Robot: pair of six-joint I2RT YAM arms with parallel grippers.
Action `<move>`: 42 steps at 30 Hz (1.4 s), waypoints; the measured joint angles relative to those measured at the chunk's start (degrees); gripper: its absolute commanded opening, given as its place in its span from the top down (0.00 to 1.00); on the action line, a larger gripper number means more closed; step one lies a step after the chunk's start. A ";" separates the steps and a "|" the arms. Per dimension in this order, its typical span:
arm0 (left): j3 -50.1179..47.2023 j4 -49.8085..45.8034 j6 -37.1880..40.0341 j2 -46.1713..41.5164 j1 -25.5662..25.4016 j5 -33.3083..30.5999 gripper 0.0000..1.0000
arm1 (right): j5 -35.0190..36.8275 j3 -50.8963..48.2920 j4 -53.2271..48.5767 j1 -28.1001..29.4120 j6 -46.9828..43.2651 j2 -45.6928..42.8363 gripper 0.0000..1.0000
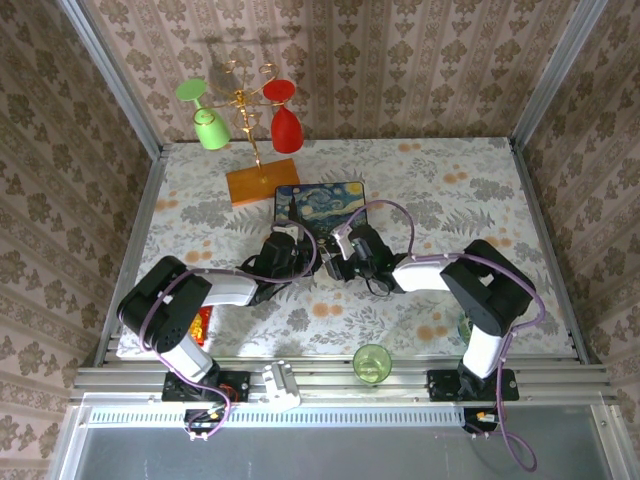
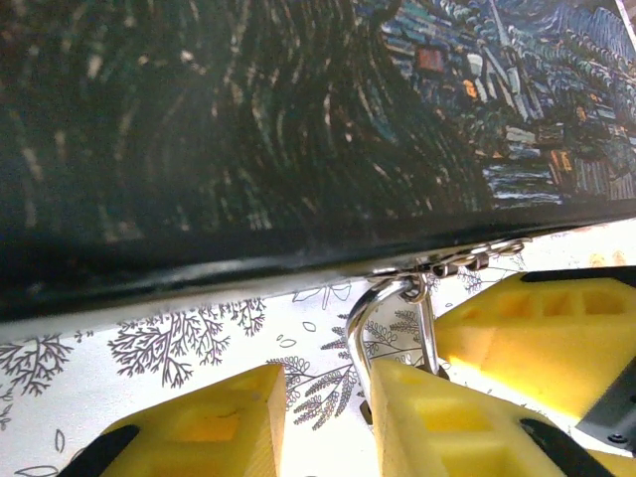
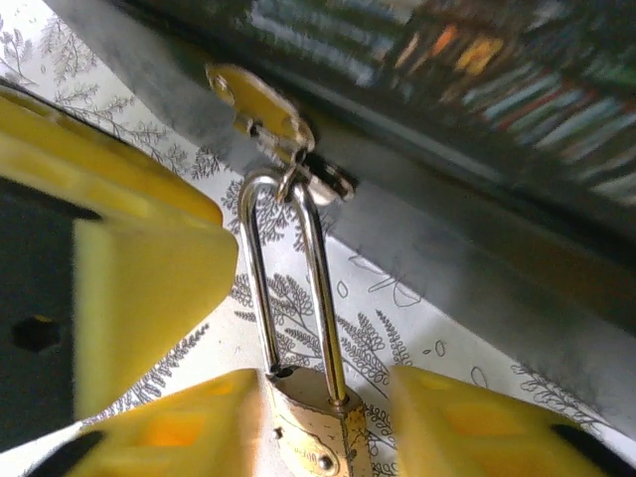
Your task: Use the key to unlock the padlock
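The small brass padlock [image 3: 308, 444] is hanging by its silvery shackle [image 3: 283, 268] from the clasp [image 3: 260, 107] of the dark blue painted box [image 2: 248, 129], its body sitting between the right gripper's [image 3: 318, 393] unclamped fingers [image 3: 467, 417]. The left gripper [image 2: 326, 388] is hovering released beside it. Squeezing the body squarely should be steadying it for the key.

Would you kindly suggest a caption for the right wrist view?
Brass padlock between the right gripper's yellow fingers, its shackle hooked through the dark box's clasp.
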 measured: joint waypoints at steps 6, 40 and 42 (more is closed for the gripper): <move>0.00 0.02 -0.02 0.00 0.00 0.09 0.72 | -0.87 -0.76 0.76 0.46 -1.01 0.81 0.74; -0.50 -0.09 -1.07 -2.64 1.88 -0.09 0.73 | 9.11 -7.98 0.20 0.07 6.64 -8.13 0.35; -0.50 -0.13 -1.05 -3.10 1.88 -0.09 0.73 | 2.10 -7.72 1.51 -4.63 7.91 -8.20 0.35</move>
